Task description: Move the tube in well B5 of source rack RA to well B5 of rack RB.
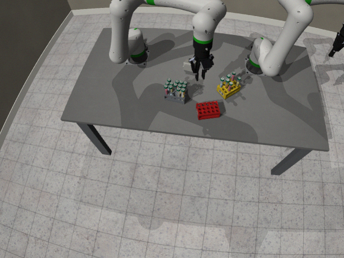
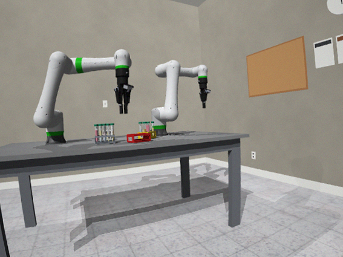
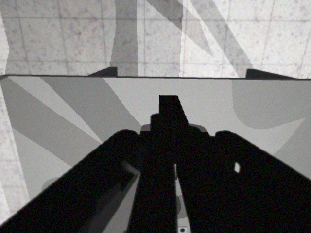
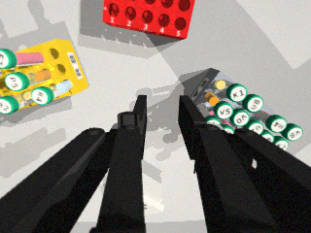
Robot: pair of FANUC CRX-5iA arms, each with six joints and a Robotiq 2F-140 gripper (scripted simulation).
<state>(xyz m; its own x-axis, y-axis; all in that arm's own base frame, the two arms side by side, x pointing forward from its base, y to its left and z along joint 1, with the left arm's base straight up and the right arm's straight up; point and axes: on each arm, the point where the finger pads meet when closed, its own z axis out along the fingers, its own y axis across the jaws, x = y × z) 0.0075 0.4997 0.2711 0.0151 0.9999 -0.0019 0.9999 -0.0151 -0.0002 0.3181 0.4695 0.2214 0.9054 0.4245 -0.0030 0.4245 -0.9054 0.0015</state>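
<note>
The black two-fingered right gripper was held slightly parted, with nothing gripped; the matching black left gripper was closed together on nothing.

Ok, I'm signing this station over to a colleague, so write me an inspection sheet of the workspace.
Surface: grey tabletop, level, shadowed in patches.
Job's things: grey rack RA and yellow rack RB upright, both bearing green-capped tubes; well B5 unconfirmed.
Clutter: red rack, no tubes seen; pale block, partly hidden, purpose unclear.
Grippers: right pincer slightly open, above the table, holding nothing; left pincer shut, holding nothing.
Cables: nothing seen.
Surroundings: tiled floor, corkboard, wall clock.
</note>
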